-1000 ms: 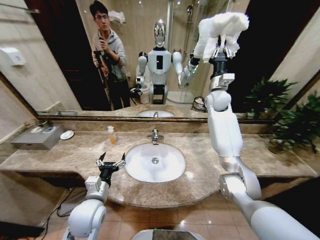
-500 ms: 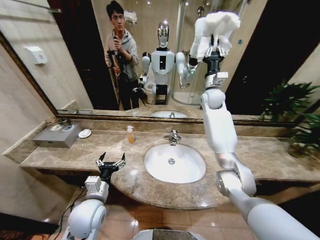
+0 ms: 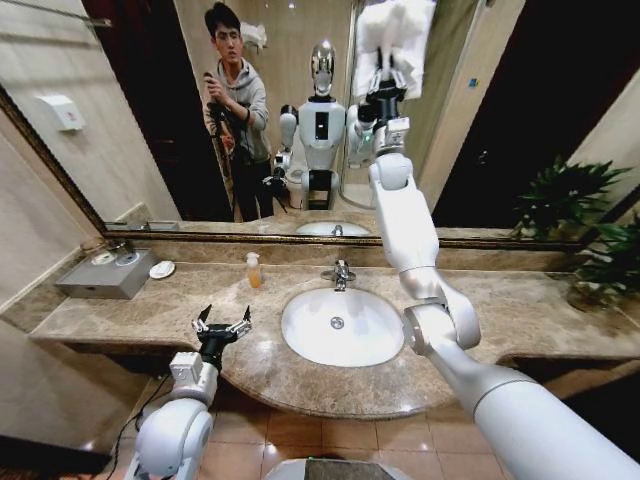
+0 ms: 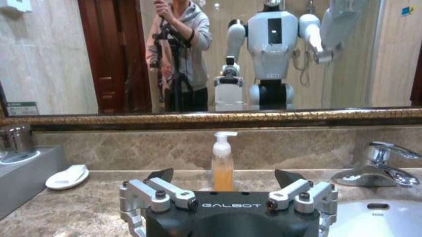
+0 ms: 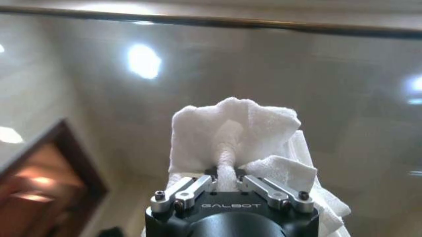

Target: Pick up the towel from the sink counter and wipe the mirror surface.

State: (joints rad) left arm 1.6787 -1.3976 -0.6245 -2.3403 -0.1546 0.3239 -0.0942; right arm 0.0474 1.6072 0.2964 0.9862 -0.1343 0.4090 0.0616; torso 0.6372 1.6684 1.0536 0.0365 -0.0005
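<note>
Up high, towel (image 5: 234,136) pinched between right gripper (image 5: 228,183) fingers (image 5: 191,187), against mirror (image 3: 130,120)

Warm indoor light w/ ceiling spots glaring in the mirror (image 5: 369,113); head view bent at edges, right wrist view soft.

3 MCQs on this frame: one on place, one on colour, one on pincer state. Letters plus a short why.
1. Where is the towel?
A. in the basin
B. held up at the mirror
C. on the floor

2. What colour is the liquid in the soap bottle?
A. blue
B. green
C. orange

3. What state is the left pincer in?
A. open, holding nothing
B. shut on the towel
C. shut on the bottle

Answers:
1 B: the right pincer holds the towel high against the mirror.
2 C: the soap bottle shows orange liquid.
3 A: the left pincer has its fingers spread over the sink counter.
</note>
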